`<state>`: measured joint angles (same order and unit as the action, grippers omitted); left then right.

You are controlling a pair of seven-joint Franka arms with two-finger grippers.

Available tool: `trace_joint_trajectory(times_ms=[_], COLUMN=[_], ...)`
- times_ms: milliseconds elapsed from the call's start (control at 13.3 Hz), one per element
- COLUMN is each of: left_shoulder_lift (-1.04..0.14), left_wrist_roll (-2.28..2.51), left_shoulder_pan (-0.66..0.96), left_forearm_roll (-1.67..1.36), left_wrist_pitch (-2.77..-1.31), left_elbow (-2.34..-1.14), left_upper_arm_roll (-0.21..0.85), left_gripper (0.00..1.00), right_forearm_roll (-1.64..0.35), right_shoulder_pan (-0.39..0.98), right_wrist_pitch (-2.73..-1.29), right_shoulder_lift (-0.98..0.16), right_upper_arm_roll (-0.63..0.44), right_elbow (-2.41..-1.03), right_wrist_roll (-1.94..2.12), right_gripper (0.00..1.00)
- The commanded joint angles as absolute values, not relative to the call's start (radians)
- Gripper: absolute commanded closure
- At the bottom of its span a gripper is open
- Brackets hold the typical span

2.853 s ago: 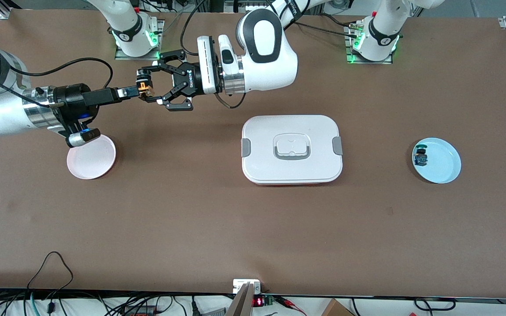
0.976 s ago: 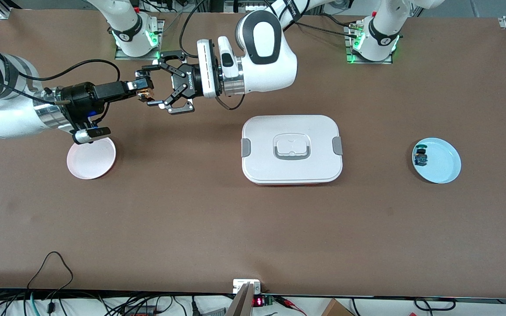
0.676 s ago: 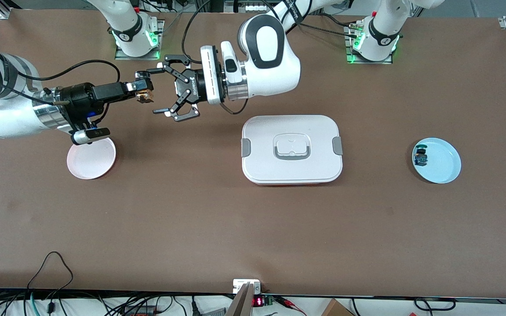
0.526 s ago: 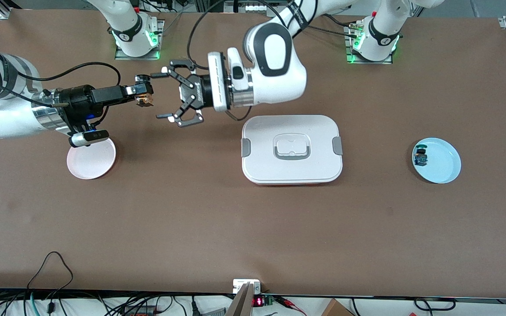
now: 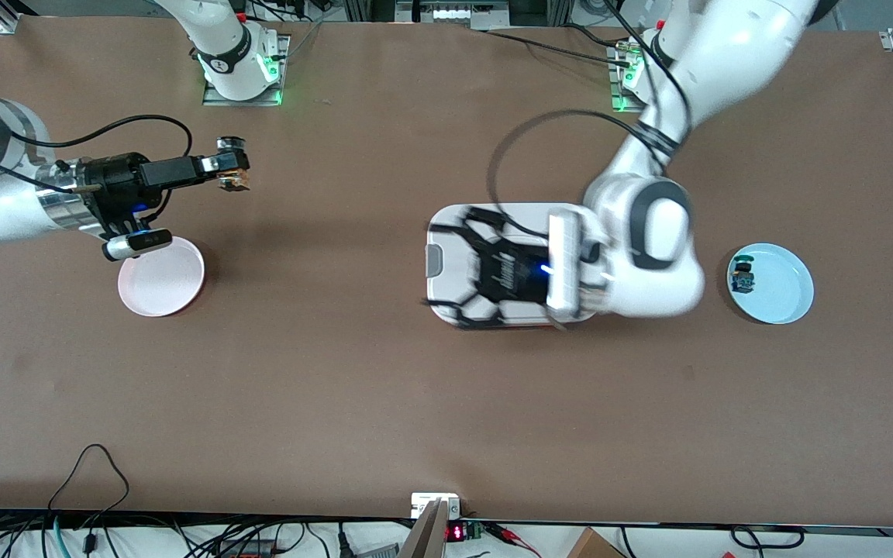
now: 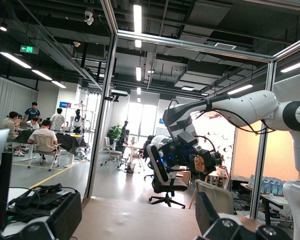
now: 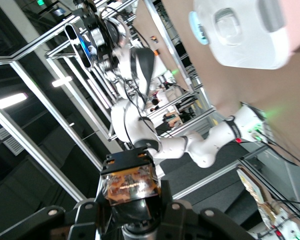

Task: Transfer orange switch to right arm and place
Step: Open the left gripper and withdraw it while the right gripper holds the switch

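The left gripper point(image 5: 454, 267) is motion-smeared over the white lidded box point(image 5: 446, 225), mid-frame, hiding most of the lid. The small switch on the blue plate point(image 5: 791, 298) is too tiny to make out.

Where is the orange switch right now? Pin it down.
The orange switch is clamped in the right gripper, in the air toward the right arm's end of the table, near the pink plate.

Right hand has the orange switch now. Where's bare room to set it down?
The pink plate, just nearer the camera than the right hand holding the orange switch, is bare. Brown table between that plate and the white box is bare too. Crowded: the open left hand over the box.
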<state>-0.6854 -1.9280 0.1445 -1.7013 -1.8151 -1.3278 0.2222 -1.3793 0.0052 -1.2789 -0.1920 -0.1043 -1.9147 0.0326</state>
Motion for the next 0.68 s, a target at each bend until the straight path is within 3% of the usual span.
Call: trace_joint_trajectory(times_ms=[0, 300, 601], left_shoulder_lift=[-0.687, -0.689, -0.686], left_wrist_roll=[-1.937, -1.944, -1.936], left_shoulder_pan=[0.010, -0.210, -0.386], left_forearm_roll=[-1.533, -1.194, -0.980], left_wrist_pitch=[-1.702, -1.585, -1.577], left_elbow=[-1.330, -1.315, -1.261], left_upper_arm_roll=[0.245, 0.244, 0.238], left_gripper=[0.00, 0.00, 0.00], right_forearm_roll=[-1.265, -1.013, -0.712], right_shoulder_pan=[-0.028, -0.040, -0.054], right_wrist_pitch=[-1.253, -1.269, -1.356], right_shoulder_lift=[-0.175, -0.158, -0.155], right_upper_arm_roll=[-0.100, -0.100, -0.100], right_elbow=[-1.925, -1.914, -1.907], right_wrist_roll=[0.112, 0.261, 0.500], right_gripper=[0.97, 0.97, 0.99])
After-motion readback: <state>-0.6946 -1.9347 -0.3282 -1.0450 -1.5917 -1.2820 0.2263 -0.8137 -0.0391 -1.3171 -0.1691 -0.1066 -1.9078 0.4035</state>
